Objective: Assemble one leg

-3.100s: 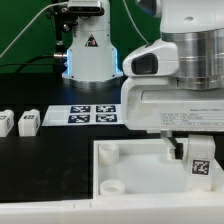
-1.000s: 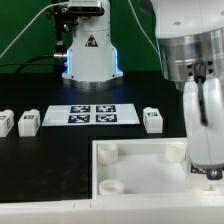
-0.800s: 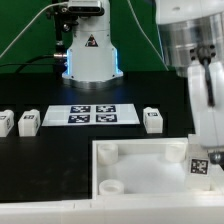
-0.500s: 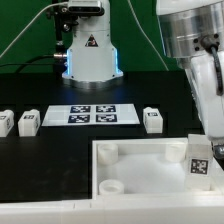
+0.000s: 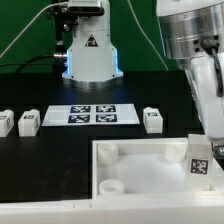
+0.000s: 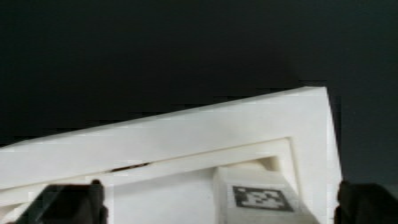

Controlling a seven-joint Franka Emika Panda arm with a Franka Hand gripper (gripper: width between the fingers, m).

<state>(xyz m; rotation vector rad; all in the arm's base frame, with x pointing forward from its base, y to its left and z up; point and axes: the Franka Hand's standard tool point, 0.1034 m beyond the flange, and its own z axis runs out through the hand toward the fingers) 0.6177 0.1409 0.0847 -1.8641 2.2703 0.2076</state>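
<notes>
A leg (image 5: 200, 159), a small white block with a square tag, stands in the near right corner socket of the large white tray-like piece (image 5: 140, 168) at the exterior view's right. My gripper (image 5: 213, 130) hangs just to the right of it. In the wrist view the leg (image 6: 256, 194) stands between my two dark fingertips (image 6: 71, 204), which are spread wide and do not touch it. The gripper (image 6: 217, 203) is open and empty. Three more legs lie on the black table: two (image 5: 4, 123) (image 5: 28, 122) at the exterior view's left and one (image 5: 152, 120) beside the marker board.
The marker board (image 5: 92, 115) lies flat behind the tray-like piece. The arm's white base (image 5: 90, 52) stands at the back. The tray-like piece has round sockets at its near-left corners (image 5: 112, 186).
My gripper has let go of the leg and risen off it, shifting toward the exterior view's right. The leg stays upright in the corner socket. Over the last half second nothing has moved.
</notes>
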